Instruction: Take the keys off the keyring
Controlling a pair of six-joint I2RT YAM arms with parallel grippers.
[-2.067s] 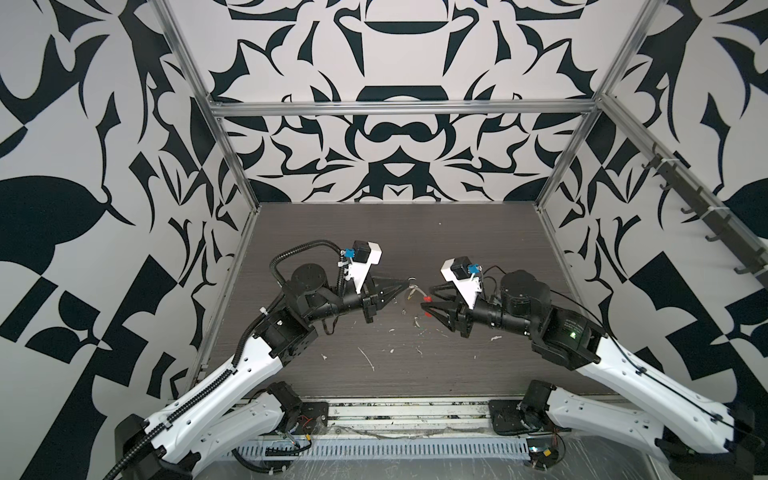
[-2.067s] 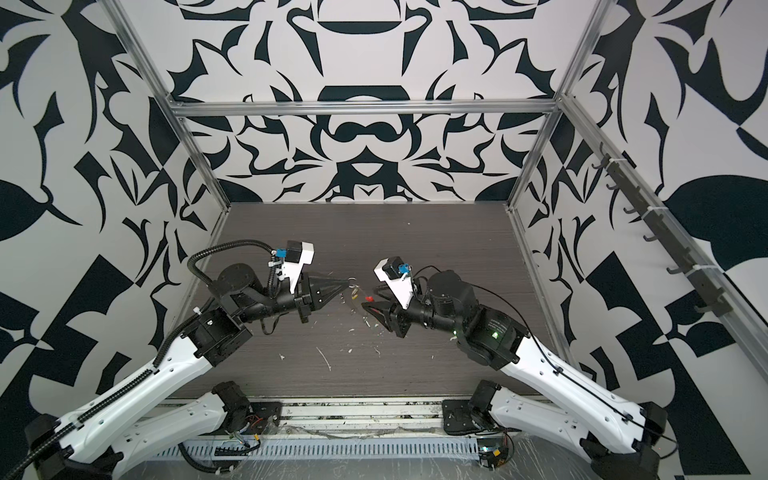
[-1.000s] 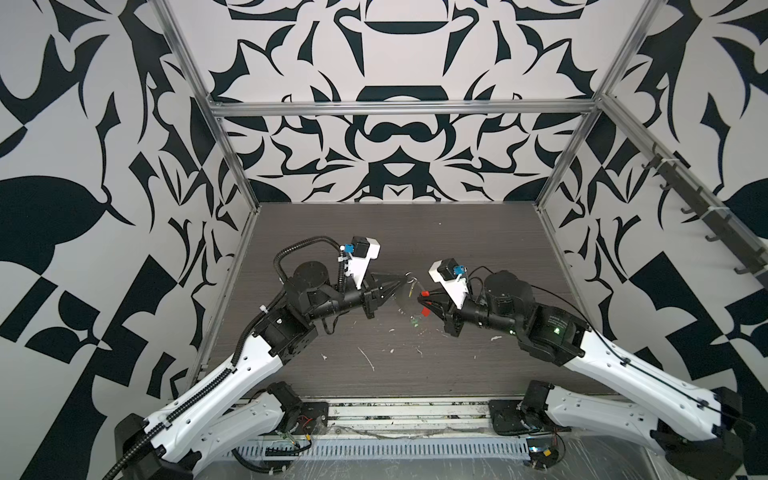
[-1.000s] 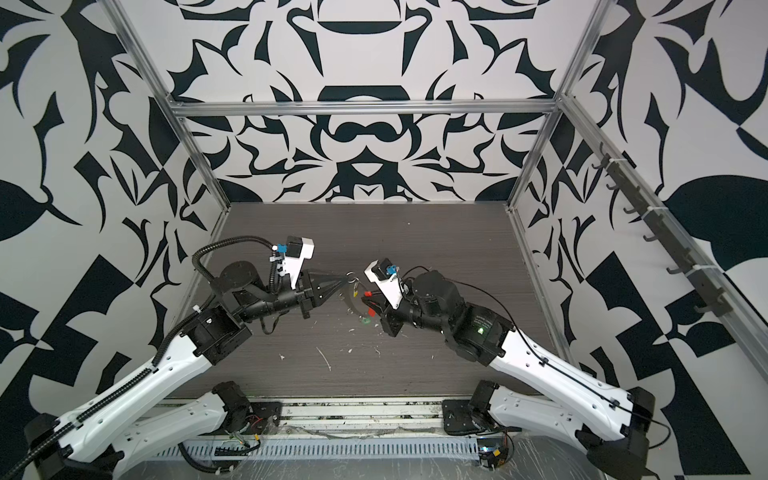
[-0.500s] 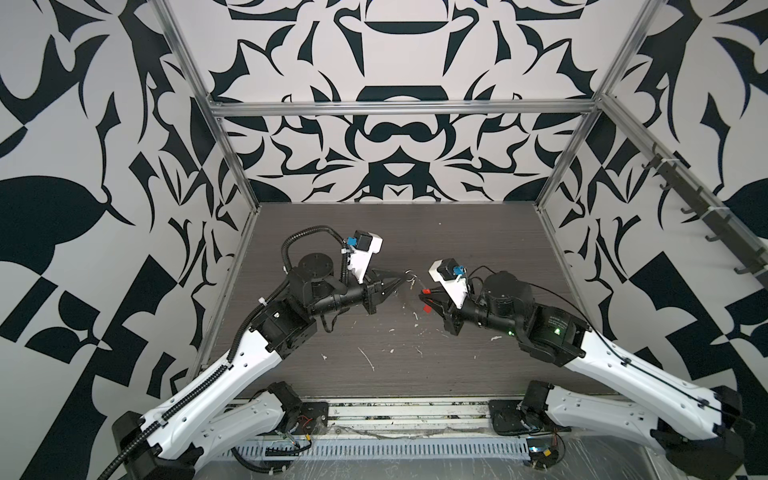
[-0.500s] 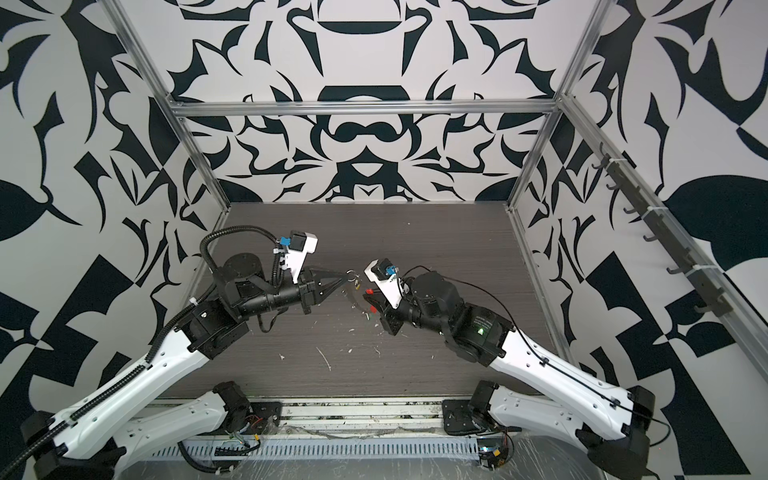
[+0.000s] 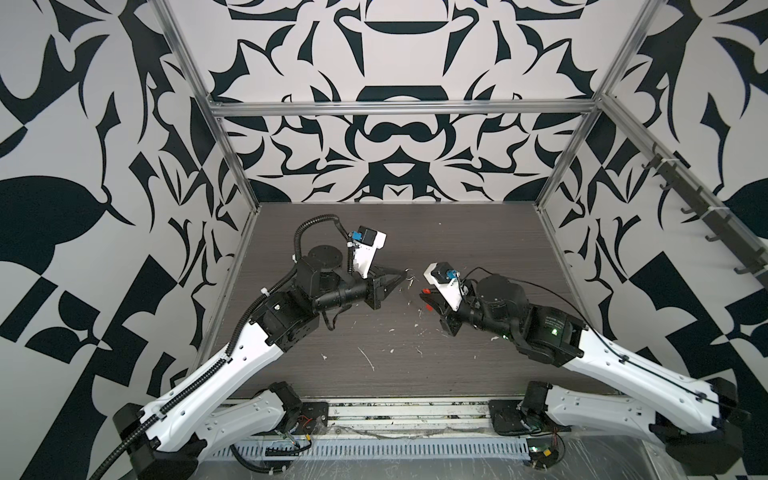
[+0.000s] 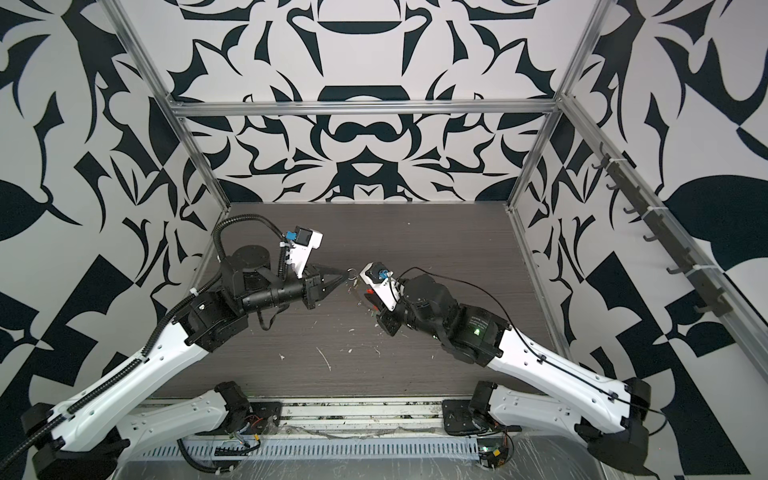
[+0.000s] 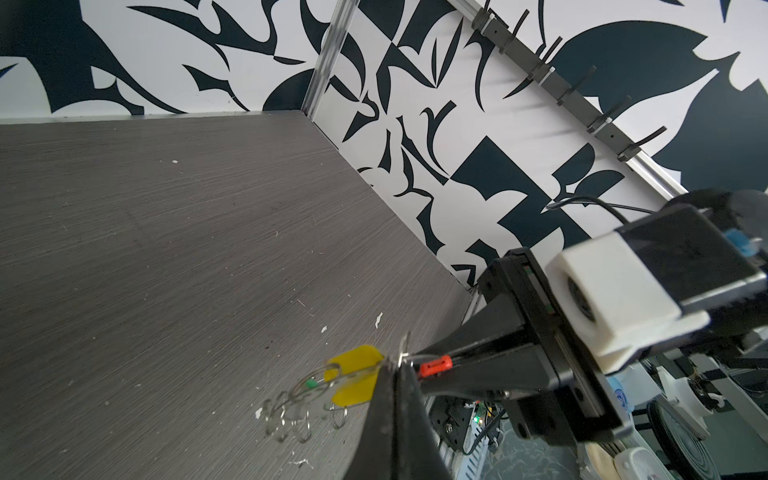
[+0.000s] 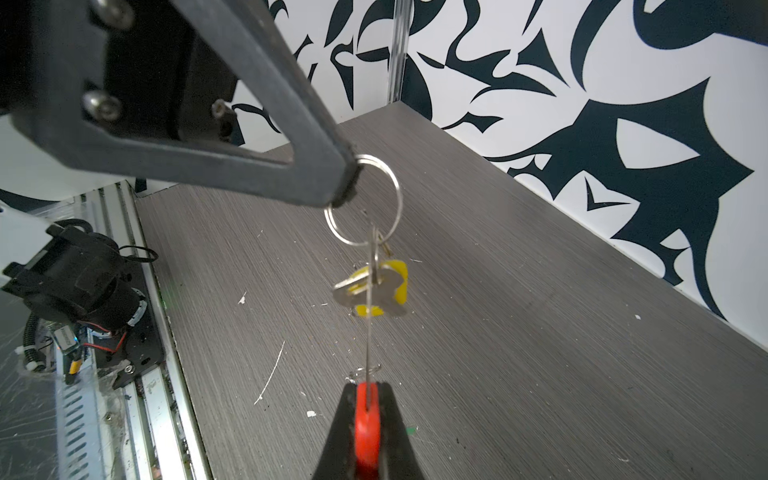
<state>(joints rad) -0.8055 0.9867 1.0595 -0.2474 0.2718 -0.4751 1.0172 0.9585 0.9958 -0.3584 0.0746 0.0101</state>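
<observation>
My right gripper point(image 10: 368, 386) is shut on the red sleeve point(image 10: 367, 419) of the keyring, whose thin wire point(image 10: 369, 332) runs taut up to a silver split ring point(image 10: 386, 183). My left gripper point(image 10: 347, 183) is shut on that split ring. The keys hang just below it above the table: a silver metal key point(image 10: 384, 291) and a yellow plastic tag point(image 10: 400, 274) behind it. The left wrist view shows the yellow tag point(image 9: 357, 365) and the red sleeve point(image 9: 434, 366) beside my left gripper point(image 9: 395, 368). In both top views the grippers point(image 7: 405, 273) point(image 8: 368, 293) meet tip to tip at mid-table.
White scraps point(image 10: 270, 374) and a small green scrap point(image 10: 411, 430) lie scattered on the dark wood-grain table point(image 7: 478, 232). Several metal wire rings point(image 9: 291, 419) hang in the air near the tag. Patterned walls enclose three sides; a hook rail point(image 7: 706, 208) runs along the right wall.
The right gripper has closed on the red sleeve and barely moved. The left arm's elbow has lifted and swung slightly. The left grip stays shut.
</observation>
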